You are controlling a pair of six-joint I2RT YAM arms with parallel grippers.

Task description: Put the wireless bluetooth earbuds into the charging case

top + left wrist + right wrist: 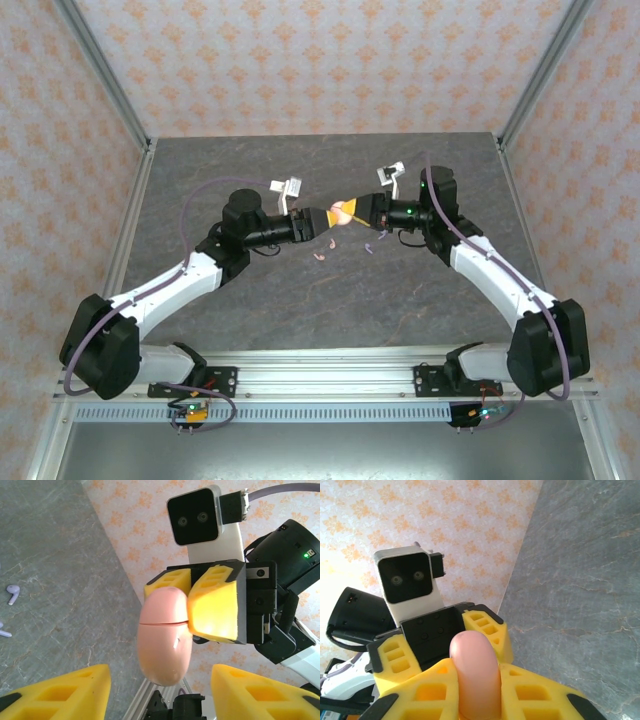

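Pink case [165,640] pinched in right jaws; left jaws spread.

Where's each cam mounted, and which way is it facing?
Top external: above and behind both arms, looking down on the table.
Left wrist: on the left arm, faces the right gripper holding the pink case; own fingers open below.
Right wrist: faces the left gripper; own fingers clamp the case.
Shared: the case.

Grey marbled table [300,300], lilac earbud [12,594], pink earbud [320,256] lying on it
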